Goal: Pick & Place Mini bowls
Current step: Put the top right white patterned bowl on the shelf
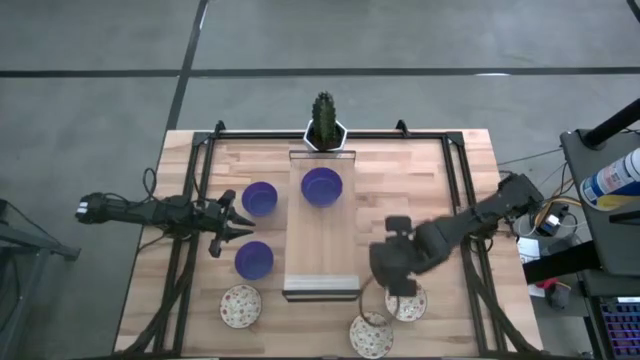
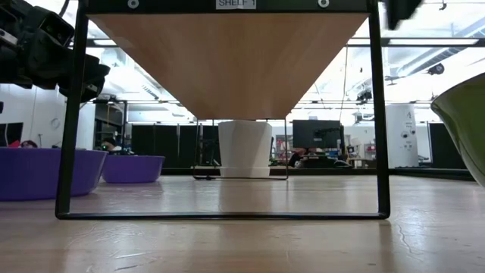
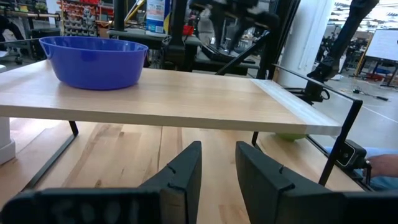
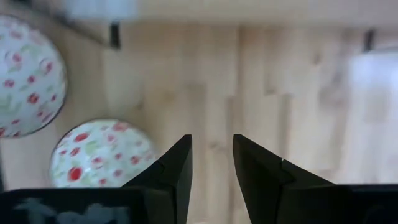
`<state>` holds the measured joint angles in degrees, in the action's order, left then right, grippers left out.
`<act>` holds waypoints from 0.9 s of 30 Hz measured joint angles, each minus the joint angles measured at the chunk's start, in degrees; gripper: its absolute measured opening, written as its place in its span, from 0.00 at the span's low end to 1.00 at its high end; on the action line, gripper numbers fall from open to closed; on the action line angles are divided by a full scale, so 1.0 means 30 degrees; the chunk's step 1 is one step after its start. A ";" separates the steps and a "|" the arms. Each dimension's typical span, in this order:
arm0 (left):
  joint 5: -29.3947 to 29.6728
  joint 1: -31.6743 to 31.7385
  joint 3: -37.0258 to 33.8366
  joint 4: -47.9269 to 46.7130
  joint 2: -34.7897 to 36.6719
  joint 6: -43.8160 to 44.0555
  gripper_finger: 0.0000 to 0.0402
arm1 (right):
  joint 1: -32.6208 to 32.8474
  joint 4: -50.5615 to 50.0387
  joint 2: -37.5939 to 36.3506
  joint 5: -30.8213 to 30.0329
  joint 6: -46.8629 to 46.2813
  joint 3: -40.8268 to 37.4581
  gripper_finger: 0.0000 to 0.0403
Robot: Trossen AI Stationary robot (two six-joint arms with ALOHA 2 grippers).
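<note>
Three cobalt blue bowls show in the high view: one sits on the wooden shelf, and two rest on the table left of it. Three cream speckled bowls lie along the near edge. My left gripper is open and level between the two blue table bowls, facing the shelf and its bowl. My right gripper is open and points down above bare table, beside two speckled bowls.
A cactus in a white hexagonal pot stands at the shelf's far end, also seen under the shelf as the pot. Black metal shelf legs and a black frame run along the table. Bare wood lies right of the shelf.
</note>
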<state>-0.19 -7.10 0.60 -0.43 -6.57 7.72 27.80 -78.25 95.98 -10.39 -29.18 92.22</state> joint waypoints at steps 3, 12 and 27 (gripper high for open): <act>0.0000 0.0000 0.0005 0.0000 0.0000 -0.0005 0.26 | 0.1245 0.0428 0.0181 0.0619 -0.1731 -0.0444 0.27; 0.0000 0.0001 -0.0001 0.0000 -0.0007 -0.0007 0.26 | 0.4540 0.2213 0.1651 0.1842 -0.6286 -0.0465 0.23; 0.0000 -0.0002 0.0007 0.0000 -0.0007 -0.0007 0.26 | 0.6963 0.4362 0.4823 0.1629 -0.9867 -0.0494 0.18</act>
<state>-0.19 -7.10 0.62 -0.43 -6.59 7.70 48.69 -65.17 110.45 -5.50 -58.79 90.74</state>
